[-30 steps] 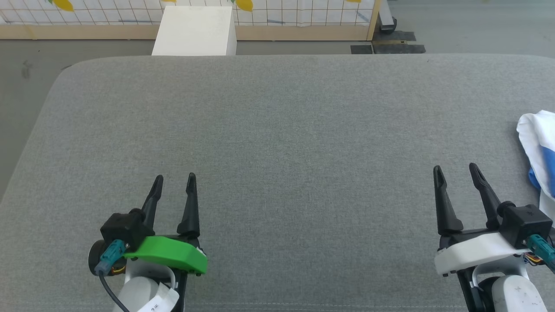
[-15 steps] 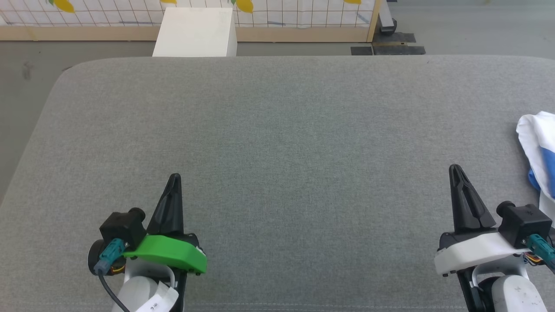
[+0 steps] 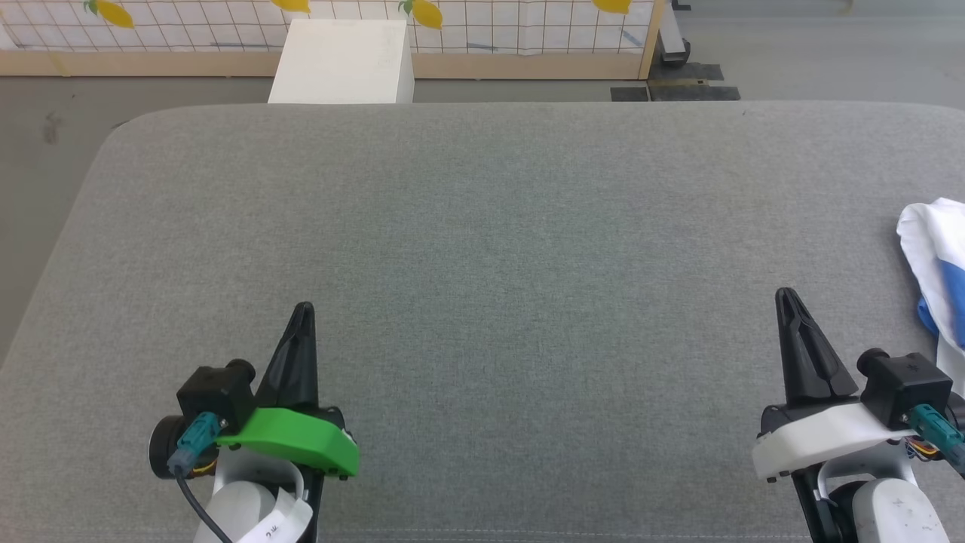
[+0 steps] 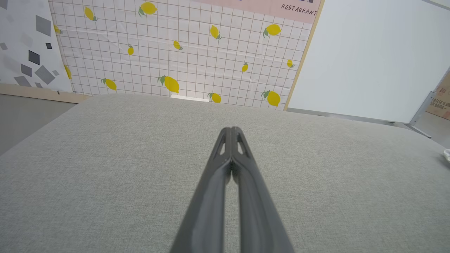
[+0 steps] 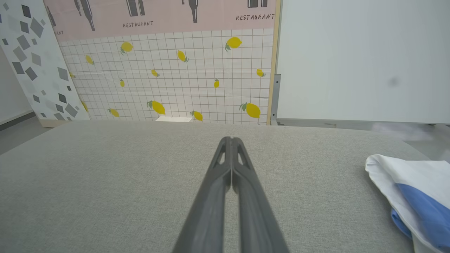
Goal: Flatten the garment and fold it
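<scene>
- The grey padded surface [image 3: 482, 226] lies open across left, middle and far.
- The garment [image 3: 926, 237] heaps at its right edge.
- A white box [image 3: 343, 60] stands beyond the far edge.

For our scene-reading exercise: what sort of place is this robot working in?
Probably a staged test room, not a home: a lemon-print grid backdrop, a pink panel lettered RESTAURANT, and a wide grey fabric-covered table.
</scene>
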Robot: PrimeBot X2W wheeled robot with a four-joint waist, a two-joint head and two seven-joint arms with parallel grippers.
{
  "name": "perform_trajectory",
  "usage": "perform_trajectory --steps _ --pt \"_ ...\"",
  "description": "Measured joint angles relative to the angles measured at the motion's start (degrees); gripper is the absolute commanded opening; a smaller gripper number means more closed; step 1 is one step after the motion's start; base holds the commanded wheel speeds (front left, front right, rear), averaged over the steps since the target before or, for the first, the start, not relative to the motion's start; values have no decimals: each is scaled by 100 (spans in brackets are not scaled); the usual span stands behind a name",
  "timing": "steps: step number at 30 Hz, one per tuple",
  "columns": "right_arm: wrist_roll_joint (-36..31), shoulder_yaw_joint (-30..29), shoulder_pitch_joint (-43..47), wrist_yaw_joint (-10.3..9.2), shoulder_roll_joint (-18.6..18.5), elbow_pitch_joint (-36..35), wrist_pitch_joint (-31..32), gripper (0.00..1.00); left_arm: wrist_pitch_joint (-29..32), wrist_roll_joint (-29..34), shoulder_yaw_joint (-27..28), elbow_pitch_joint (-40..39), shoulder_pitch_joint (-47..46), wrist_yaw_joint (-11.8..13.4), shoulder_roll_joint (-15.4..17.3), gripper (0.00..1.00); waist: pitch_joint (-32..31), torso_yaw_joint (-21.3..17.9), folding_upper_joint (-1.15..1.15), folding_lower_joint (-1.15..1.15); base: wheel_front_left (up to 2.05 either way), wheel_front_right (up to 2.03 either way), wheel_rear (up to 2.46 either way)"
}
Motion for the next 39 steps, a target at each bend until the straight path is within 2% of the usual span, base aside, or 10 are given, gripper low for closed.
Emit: perform_trajectory --steps 39 --pt "-158 124 120 -1 1 -109 312 0 483 476 99 -364 246 183 0 0 -152 33 0 0 0 0 0"
